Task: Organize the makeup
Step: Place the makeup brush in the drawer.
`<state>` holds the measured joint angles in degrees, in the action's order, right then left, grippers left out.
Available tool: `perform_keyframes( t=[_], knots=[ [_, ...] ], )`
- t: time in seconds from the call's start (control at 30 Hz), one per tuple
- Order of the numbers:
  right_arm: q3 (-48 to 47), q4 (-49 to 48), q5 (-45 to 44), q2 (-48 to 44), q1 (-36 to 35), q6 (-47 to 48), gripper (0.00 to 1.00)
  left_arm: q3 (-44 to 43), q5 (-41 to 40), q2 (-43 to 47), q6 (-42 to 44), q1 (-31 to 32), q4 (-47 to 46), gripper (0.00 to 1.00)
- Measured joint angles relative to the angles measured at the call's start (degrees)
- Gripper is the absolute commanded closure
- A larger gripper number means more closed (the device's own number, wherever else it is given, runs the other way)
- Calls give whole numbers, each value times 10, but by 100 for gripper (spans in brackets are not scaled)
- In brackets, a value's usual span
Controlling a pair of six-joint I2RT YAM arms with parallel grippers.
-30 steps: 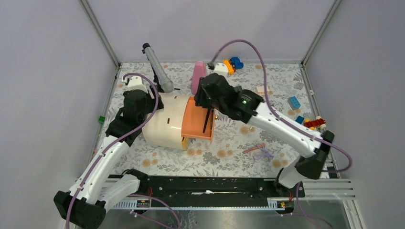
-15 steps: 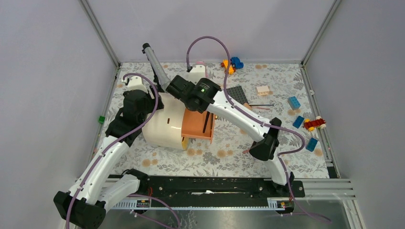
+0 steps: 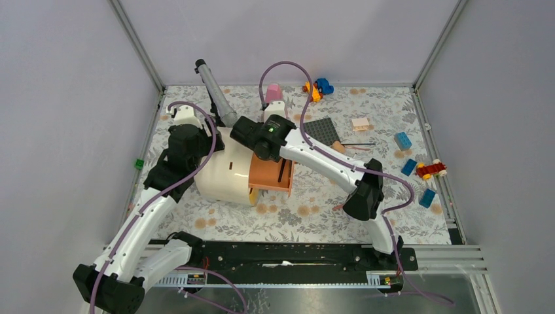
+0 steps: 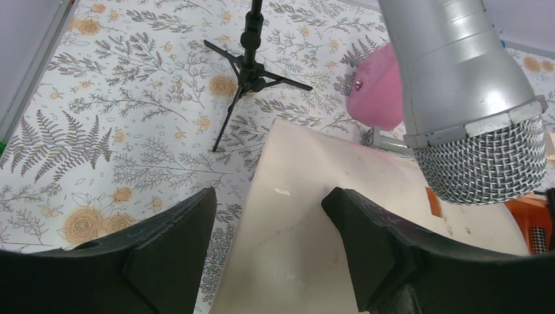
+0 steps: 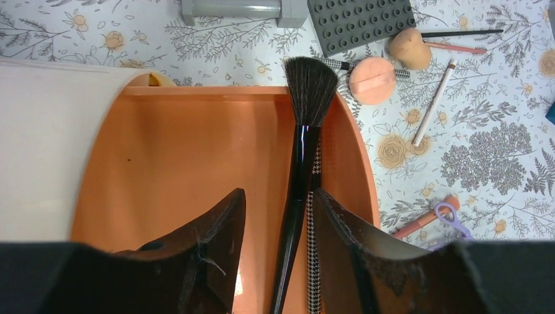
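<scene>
The floral bench (image 3: 307, 203) carries a cream case (image 4: 307, 170) with an orange tray (image 5: 196, 150). My right gripper (image 5: 280, 196) stands parted over the tray, straddling a black brush (image 5: 302, 131) lying in it, unclamped. The puff (image 5: 371, 80) and sponge (image 5: 409, 48) lie at the tray's 2 o'clock, and my left gripper (image 4: 268, 196) hangs wide apart and empty above the case.

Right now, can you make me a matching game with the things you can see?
Things:
1. black brush
2. egg-shaped sponge
3. studded plate
4. microphone

Matches:
A. silver with a mesh head
B. dark grey
C. lying in the orange tray
D. peach

Pairs: 1-C, 2-D, 3-B, 4-A
</scene>
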<state>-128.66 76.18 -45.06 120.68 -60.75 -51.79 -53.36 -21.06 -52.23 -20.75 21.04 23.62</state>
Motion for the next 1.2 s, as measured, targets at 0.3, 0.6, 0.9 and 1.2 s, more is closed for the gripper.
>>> perform_keyframes(
  t=[0.3, 0.6, 0.9, 1.2],
  knots=[
    [75, -44, 17, -24, 8, -11, 61, 2, 2, 4, 0, 0, 1, 25],
    [167, -119, 53, -83, 23, 2, 88, 3, 2, 4, 0, 0, 0, 25],
    [206, -196, 106, -122, 24, 77, 91, 3, 2, 4, 0, 0, 0, 25],
    [299, -296, 188, -185, 24, 177, 86, 3, 2, 4, 0, 0, 0, 25]
  ],
)
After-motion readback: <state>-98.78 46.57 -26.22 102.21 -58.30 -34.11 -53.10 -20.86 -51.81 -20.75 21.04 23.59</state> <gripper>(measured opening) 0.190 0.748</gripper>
